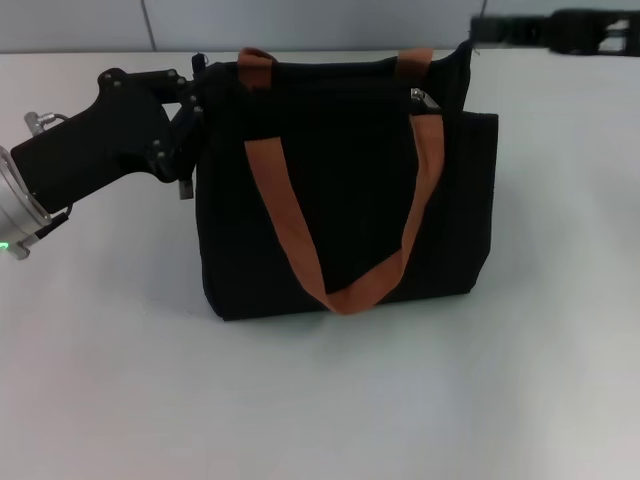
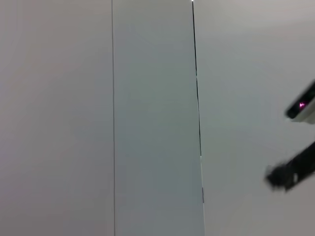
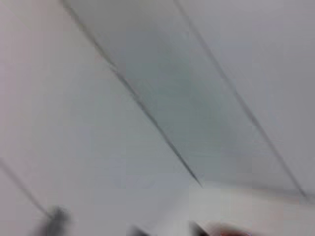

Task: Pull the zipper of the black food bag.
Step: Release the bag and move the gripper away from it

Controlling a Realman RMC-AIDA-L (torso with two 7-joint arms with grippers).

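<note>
Black food bag (image 1: 340, 190): upright near the desk's (image 1: 320, 400) far edge; your left end effector (image 1: 185, 125) presses its side, likely bracing; grip state unclear. Zipper (image 1: 420, 98): at the bag's top, near the right end effector (image 1: 480, 35); grip unclear.

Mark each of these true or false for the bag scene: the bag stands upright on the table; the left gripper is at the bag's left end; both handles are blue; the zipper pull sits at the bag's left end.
1. The black food bag stands upright on the table. True.
2. The left gripper is at the bag's left upper end. True.
3. Both handles are blue. False: the handles are rust-brown.
4. The zipper sits at the bag's left end. False: the zipper shows near the right top corner.
5. The right gripper grips a handle. False: it is beyond the bag's far right corner.
</note>
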